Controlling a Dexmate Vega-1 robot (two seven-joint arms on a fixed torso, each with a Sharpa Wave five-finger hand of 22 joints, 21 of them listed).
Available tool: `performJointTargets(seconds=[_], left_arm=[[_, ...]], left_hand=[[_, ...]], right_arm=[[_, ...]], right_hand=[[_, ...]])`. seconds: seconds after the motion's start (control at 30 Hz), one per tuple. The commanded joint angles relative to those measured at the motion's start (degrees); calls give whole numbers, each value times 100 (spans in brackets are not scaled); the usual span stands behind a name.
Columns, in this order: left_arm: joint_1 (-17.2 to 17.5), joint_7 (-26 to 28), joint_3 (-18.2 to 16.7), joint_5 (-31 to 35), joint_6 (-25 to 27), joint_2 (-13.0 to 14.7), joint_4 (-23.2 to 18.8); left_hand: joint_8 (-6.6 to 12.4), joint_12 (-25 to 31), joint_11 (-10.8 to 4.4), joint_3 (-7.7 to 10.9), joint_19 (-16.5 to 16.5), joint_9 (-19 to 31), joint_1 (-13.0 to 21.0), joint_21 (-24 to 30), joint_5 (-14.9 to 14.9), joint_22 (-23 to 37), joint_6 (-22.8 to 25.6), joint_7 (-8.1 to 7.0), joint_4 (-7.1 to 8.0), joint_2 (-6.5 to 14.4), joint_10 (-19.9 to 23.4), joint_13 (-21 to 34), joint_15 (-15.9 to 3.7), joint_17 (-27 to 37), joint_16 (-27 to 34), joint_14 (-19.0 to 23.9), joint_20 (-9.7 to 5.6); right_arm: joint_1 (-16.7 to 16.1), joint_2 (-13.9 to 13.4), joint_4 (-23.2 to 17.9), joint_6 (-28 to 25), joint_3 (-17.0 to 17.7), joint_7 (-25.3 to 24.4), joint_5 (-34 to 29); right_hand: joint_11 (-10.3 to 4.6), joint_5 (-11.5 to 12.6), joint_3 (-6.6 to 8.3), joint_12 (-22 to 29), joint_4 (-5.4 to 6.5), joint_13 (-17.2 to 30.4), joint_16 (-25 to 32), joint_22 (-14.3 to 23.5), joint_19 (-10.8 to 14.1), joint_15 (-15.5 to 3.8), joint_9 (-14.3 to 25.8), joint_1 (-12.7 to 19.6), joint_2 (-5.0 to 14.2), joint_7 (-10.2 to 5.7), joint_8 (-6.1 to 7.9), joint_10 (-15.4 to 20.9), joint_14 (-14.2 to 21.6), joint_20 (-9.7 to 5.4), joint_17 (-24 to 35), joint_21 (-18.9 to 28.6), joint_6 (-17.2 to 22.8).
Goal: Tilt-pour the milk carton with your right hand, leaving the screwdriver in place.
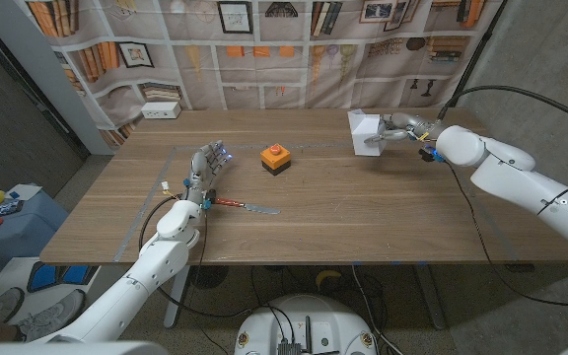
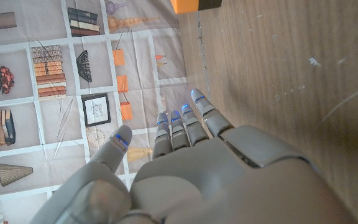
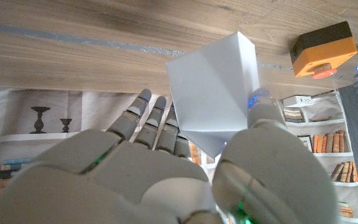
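The white milk carton (image 1: 365,131) is held up above the far right part of the table, tipped over at an angle. My right hand (image 1: 400,130) grips it from its right side; in the right wrist view the carton (image 3: 215,93) sits slanted between the thumb and the fingers (image 3: 148,121). The screwdriver (image 1: 246,205), red handle and metal shaft, lies on the wood at front left. My left hand (image 1: 205,168) stands just behind its handle, fingers apart and holding nothing; the left wrist view shows the left hand (image 2: 191,162) with fingers stretched out beside the tabletop.
An orange and black box with a red button (image 1: 276,158) sits mid-table, between the two hands. A white power strip (image 1: 161,110) lies at the far left corner. A bookshelf-print cloth hangs behind the table (image 1: 363,217).
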Motion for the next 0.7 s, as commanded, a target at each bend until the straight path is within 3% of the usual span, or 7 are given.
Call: performJointTargets(seconds=[0.03,0.7], left_arm=[[67,55,-9,-10,12,5,-67],[-28,36,21,3,56,-11,-20]], left_hand=[[1,-9,-5,25,24,29,15,-4,22,6,8,13,0,378,9,12,27,12,-12,19,17],[4,-2,1,32,28,29,12,-7,20,7,14,7,-1,375,21,12,27,13,-10,19,20]], right_arm=[[-146,148,418,475,-68,-634,405],[-182,444,1064,1101,-311,-1399,221]], right_hand=[[13,21,-31,-15,-3,31,-22,25,-55,-83,0,-13,-25,11,-44,-15,-28,4,24,-9,-45],[73,47,-98,-60,-26,50,-76,24,-32,-28,-27,-32,-174,66,-125,-107,-94,-99,7,22,-167]])
